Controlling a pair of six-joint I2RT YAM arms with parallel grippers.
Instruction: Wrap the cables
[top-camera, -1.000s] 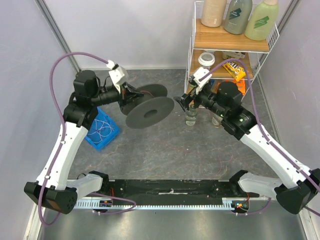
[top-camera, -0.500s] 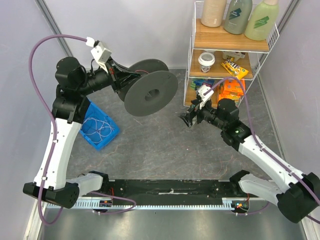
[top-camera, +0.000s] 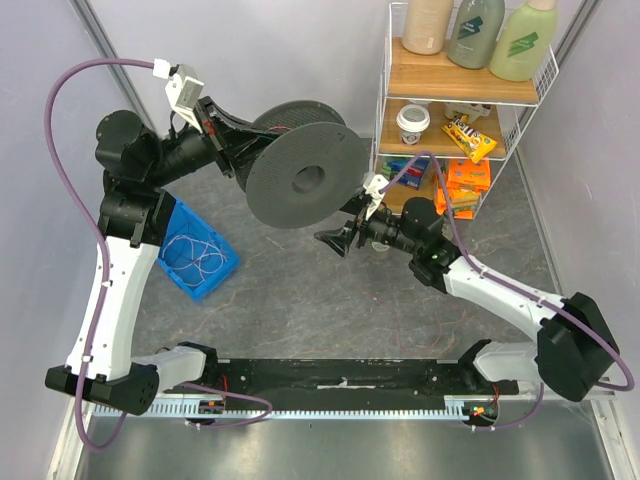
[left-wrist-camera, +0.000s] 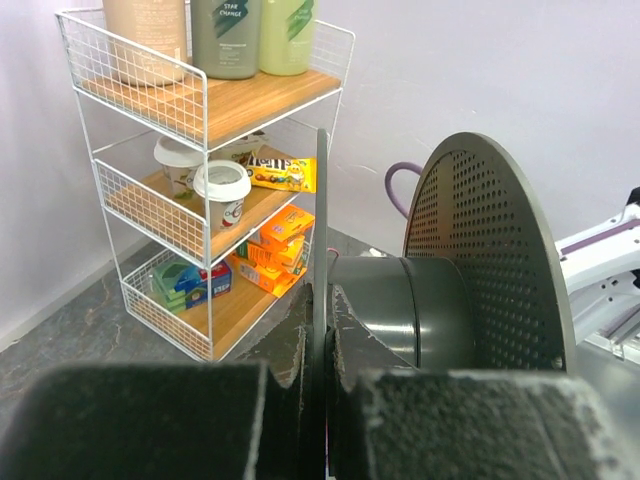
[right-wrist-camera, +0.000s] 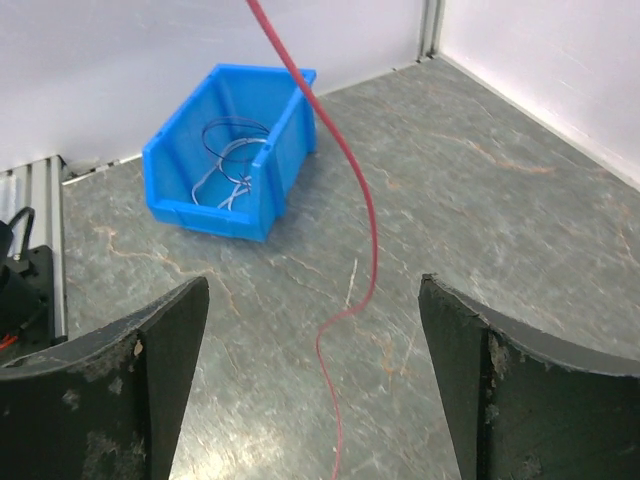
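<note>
My left gripper (top-camera: 243, 148) is shut on the thin edge of one flange of the dark grey perforated spool (top-camera: 305, 180) and holds it high above the floor. In the left wrist view the flange (left-wrist-camera: 321, 230) runs between the closed pads of that gripper (left-wrist-camera: 321, 335). My right gripper (top-camera: 328, 240) is open and empty, just below the spool. A thin red wire (right-wrist-camera: 352, 180) hangs down between the fingers of the right gripper (right-wrist-camera: 312, 284) to the floor, touching neither. Pale looped cables (top-camera: 193, 253) lie in the blue bin (top-camera: 222, 268), also in the right wrist view (right-wrist-camera: 228, 165).
A white wire shelf rack (top-camera: 385, 110) with bottles, a cup and snack packs stands at the back right, close behind the spool; it shows in the left wrist view (left-wrist-camera: 140, 215) too. Walls close in on the left, right and back.
My left arm has lifted the spool higher. My right arm has reached left, bringing its open gripper under the spool.
</note>
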